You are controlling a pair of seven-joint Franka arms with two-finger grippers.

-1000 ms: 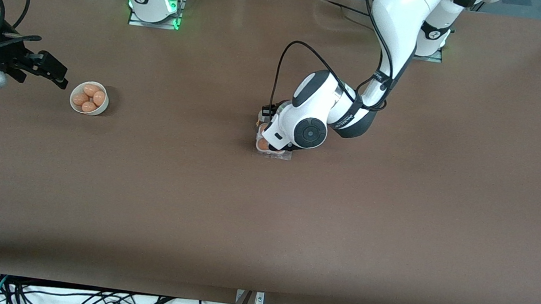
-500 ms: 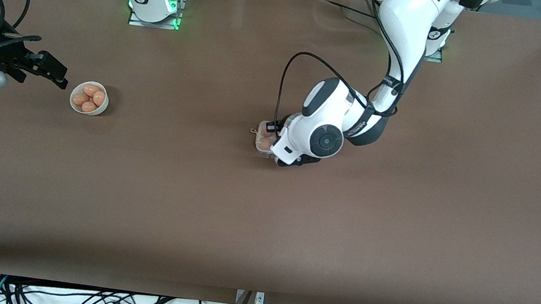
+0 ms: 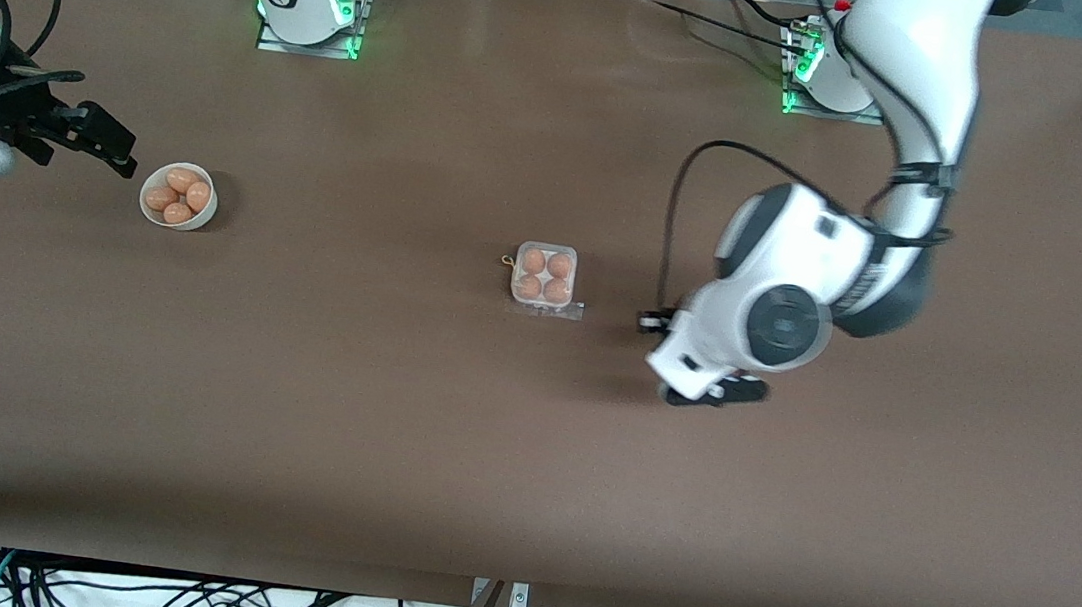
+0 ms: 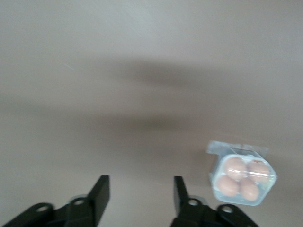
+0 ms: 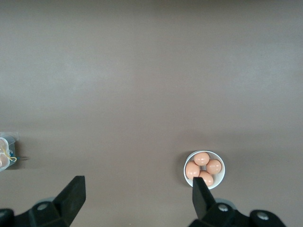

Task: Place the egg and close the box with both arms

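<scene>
Sitting flat beside the empty, spread-fingered left gripper (image 4: pixel 137 196): square clear-plastic egg carton (image 3: pixel 544 277), lid down, 4 smooth eggs. Right gripper (image 5: pixel 137 198) spread, empty, over table near white bowl (image 3: pixel 178 196).

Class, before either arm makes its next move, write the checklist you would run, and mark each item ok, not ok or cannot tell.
1. Box holds four eggs: ok.
2. Lid down over the eggs: ok; latched: cannot tell.
3. Left end effector off the box, over bare table toward the left arm's end: ok.
4. Left end effector open and holding nothing: ok.
5. Right end effector open, waiting by the bowl of four spare eggs: ok.
</scene>
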